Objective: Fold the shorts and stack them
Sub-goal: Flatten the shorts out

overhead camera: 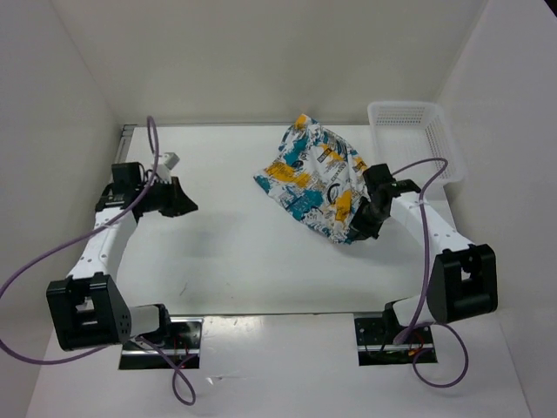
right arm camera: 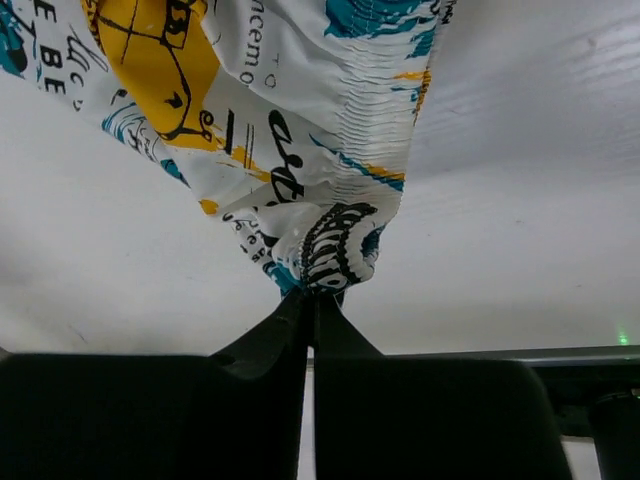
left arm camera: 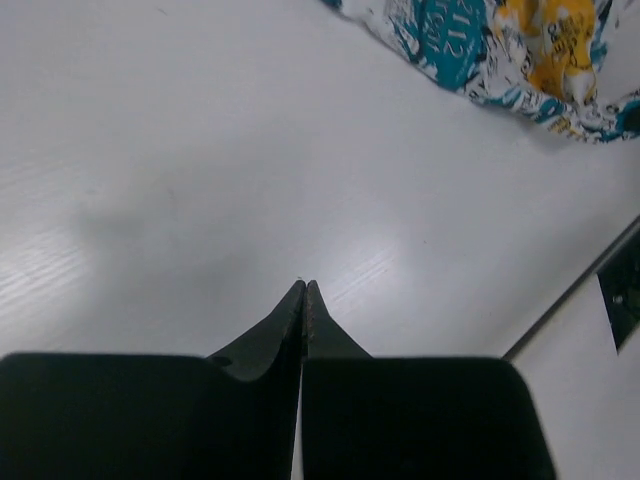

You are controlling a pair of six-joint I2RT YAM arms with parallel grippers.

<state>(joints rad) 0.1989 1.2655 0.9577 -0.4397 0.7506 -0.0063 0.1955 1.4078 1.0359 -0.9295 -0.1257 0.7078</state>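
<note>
Shorts (overhead camera: 315, 174) bunched on white counter (overhead camera: 244, 261) beside mesh basket (overhead camera: 405, 107), pinched by right tool (right arm camera: 310, 293).
The right tool's fingers are pressed together on a gathered, elastic-ribbed edge of the printed fabric. The rest of the heap lies crumpled just beside the basket, on its side toward the left arm. The left tool (left arm camera: 303, 285), far across the counter from the basket, has its tips meeting, well apart from the shorts.

tbl (overhead camera: 261, 261): white | 1 shorts (overhead camera: 318, 178) crumpled, ctr-right | 1 mesh basket (overhead camera: 405, 105) far-right corner
</note>
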